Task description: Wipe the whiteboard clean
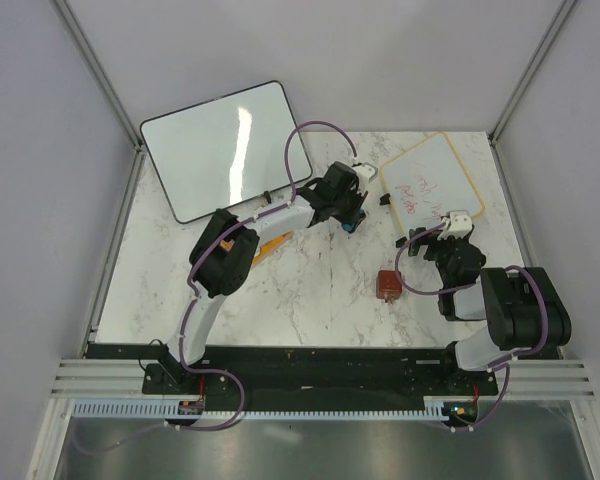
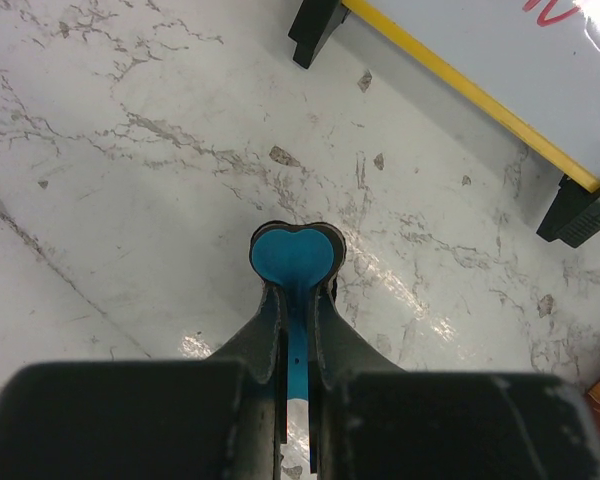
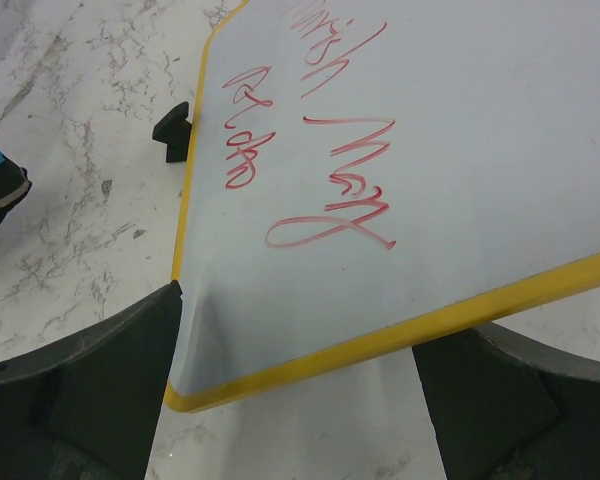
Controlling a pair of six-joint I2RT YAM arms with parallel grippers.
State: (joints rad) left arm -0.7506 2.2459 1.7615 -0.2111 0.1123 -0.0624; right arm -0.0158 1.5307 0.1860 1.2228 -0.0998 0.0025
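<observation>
- The right end effector (image 3: 310, 335) is closest to its wrist camera. Its two dark fingers (image 3: 85, 385) are spread wide, and the near corner of the whiteboard (image 3: 400, 130) lies across the gap between them. They are not clamped on it, and I cannot tell whether either finger touches the board.
- The whiteboard has a yellow frame and red writing (image 3: 330, 200) on its white face. It lies at the back right of the marble tabletop (image 1: 310, 310), angled, with black clip feet (image 3: 173, 130) on its left edge.
- The left end effector (image 2: 298, 300) is closed on a blue-and-black whiteboard eraser (image 2: 296, 255), whose heart-shaped tip pokes out past the fingertips.
- That tip points down at bare tabletop just beside the whiteboard's left edge, apart from the frame. I cannot tell whether it touches the surface.
- A small red-brown block (image 1: 388, 285) sits on the tabletop between the two arms, nearer the right one.
- A larger black-framed board (image 1: 220, 150), blank and catching glare, lies at the back left and overhangs the tabletop's corner.
</observation>
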